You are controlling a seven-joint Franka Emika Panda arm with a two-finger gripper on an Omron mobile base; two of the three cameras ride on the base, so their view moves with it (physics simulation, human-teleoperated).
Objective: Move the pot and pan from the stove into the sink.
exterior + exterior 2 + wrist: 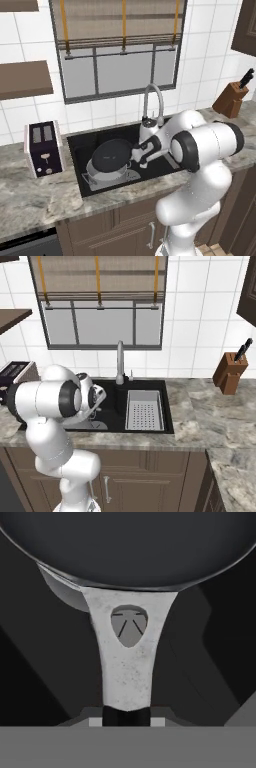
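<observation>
**Pan held over pot in sink**

The black sink in the grey counter holds the pot. The pan sits on top of it, its handle clamped in the closed gripper.

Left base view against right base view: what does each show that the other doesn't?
Left base view alone: the black pan sitting on the grey pot in the sink, and the whole toaster. Right base view alone: the perforated drain tray at the basin's right end. Both: the faucet, the knife block, the window and the marbled counter.
</observation>
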